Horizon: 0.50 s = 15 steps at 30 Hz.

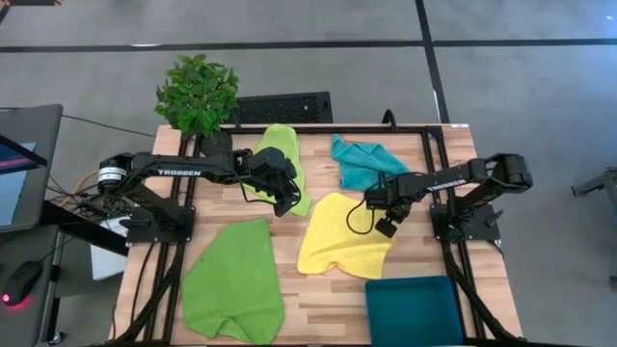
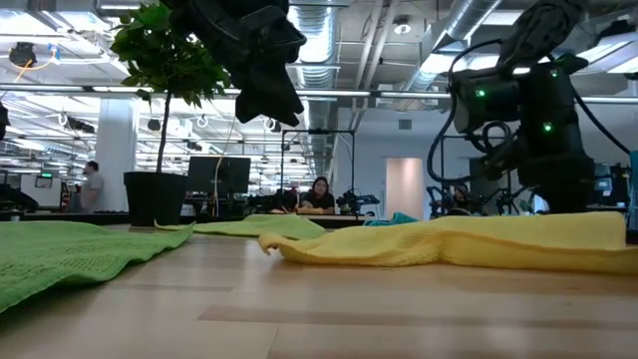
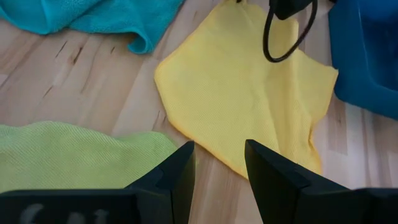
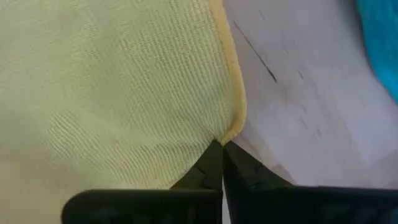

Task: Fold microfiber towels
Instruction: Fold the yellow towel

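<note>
Right wrist view: right gripper (image 4: 222,152) pinches only the hem of the yellow towel (image 4: 112,87); so shallow a bite could slip on lifting; left gripper (image 3: 219,165) hovers spread.

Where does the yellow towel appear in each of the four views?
High view: yellow towel centre-right on the table, under the right hand.
Low view: a low yellow ridge across the right half.
Left wrist view: upper middle.
Right wrist view: fills the left side, its edge pinched.
Shared landmark: the turquoise towel next to it.
</note>
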Tool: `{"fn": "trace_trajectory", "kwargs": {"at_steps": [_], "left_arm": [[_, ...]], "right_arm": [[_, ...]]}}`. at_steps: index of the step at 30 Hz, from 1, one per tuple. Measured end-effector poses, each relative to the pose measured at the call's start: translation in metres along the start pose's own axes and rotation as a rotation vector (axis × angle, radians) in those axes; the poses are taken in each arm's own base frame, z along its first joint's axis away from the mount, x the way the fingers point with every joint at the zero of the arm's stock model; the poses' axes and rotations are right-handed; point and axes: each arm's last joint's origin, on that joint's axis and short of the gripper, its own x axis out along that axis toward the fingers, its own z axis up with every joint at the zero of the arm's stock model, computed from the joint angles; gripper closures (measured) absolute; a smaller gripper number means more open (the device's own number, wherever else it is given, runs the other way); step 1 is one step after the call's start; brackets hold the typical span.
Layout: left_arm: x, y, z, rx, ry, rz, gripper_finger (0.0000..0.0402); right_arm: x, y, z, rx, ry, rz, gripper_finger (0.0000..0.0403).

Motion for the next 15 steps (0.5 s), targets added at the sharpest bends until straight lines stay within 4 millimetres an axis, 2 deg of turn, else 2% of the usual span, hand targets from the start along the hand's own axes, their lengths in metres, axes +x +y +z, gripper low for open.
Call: {"fn": "trace_trajectory", "kwargs": {"at_steps": [3,7,11,15], "left_arm": [[0.006,0.002,-0.001,-0.006,0.017,0.004,0.0270],[0.025,0.009,-0.007,-0.032,0.068,0.008,0.0270],[0.045,0.018,-0.010,-0.036,0.110,-0.098,0.0270],[0.058,0.030,-0.006,0.035,0.071,-0.175,0.0270]], "right_arm": [[-0.006,0.004,0.003,-0.051,-0.042,-0.026,0.0390],[-0.019,0.011,0.008,-0.120,-0.083,-0.056,0.0396],[-0.032,0.017,0.009,-0.160,-0.114,-0.101,0.0389],[-0.043,0.027,0.007,-0.229,-0.142,-0.131,0.0397]]}}
